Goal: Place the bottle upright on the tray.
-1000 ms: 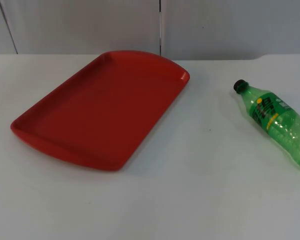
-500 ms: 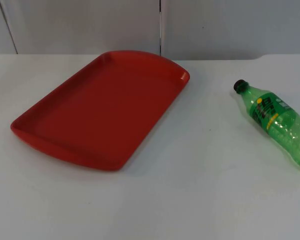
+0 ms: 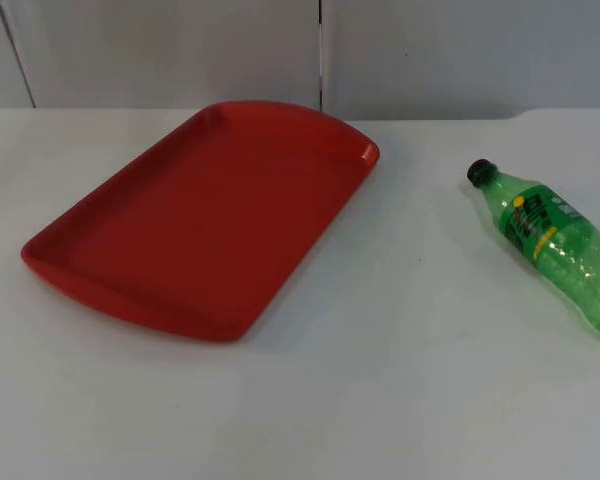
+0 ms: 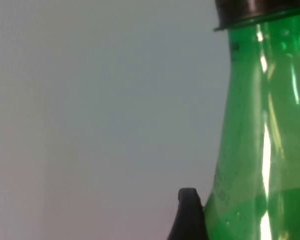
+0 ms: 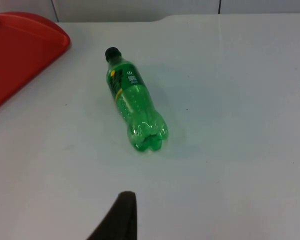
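The green soda bottle lies sideways on the white table, well apart from the red tray, with the right gripper facing its base and the left gripper just beside a green bottle neck; I cannot tell the left one's grip.

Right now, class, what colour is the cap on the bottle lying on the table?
Black, on a green bottle; the cap shows best in the right wrist view.

A broad strip of bare bench lies between the red tray and the green bottle, which lies on its side well apart from it. The grey partition wall closes the far edge.
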`<state>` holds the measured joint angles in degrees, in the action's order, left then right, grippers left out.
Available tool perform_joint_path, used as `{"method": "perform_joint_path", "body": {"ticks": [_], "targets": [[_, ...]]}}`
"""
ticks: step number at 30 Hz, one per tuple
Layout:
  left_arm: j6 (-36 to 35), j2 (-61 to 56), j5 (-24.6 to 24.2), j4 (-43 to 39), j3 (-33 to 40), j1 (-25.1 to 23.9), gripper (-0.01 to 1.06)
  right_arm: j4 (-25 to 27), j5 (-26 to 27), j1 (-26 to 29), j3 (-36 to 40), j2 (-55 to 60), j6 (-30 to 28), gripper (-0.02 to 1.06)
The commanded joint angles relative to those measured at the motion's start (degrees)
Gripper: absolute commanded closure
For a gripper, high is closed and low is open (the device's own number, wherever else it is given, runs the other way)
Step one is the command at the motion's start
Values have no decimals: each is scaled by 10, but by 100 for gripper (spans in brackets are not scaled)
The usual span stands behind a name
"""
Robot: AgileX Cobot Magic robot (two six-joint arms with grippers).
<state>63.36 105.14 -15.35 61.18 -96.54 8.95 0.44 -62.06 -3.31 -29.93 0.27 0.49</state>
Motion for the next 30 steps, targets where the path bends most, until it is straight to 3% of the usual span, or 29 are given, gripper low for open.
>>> {"method": "perform_joint_path", "body": {"ticks": [1, 2, 4, 5, 7, 9, 15, 23, 30], "targets": [[70, -4, 2, 100, 11, -14, 105, 2, 4, 3, 4, -3, -1, 1], [123, -4, -5, 148, 18, -22, 105, 2, 4, 3, 4, -3, -1, 1], [244, -2, -68, 246, 31, -39, 105, 2, 4, 3, 4, -3, -1, 1], [244, -2, -68, 246, 31, -39, 105, 2, 4, 3, 4, -3, -1, 1], [363, -2, -153, 360, 50, -58, 105, 2, 4, 3, 4, -3, -1, 1], [417, -2, -212, 388, 71, -70, 105, 2, 4, 3, 4, -3, -1, 1], [438, 17, -210, 388, 72, -77, 105, 2, 4, 3, 4, -3, -1, 1], [450, 39, -124, 388, 72, -78, 105, 2, 4, 3, 4, -3, -1, 1], [493, 57, -112, 388, 72, -78, 105, 2, 4, 3, 4, -3, -1, 1]]}}
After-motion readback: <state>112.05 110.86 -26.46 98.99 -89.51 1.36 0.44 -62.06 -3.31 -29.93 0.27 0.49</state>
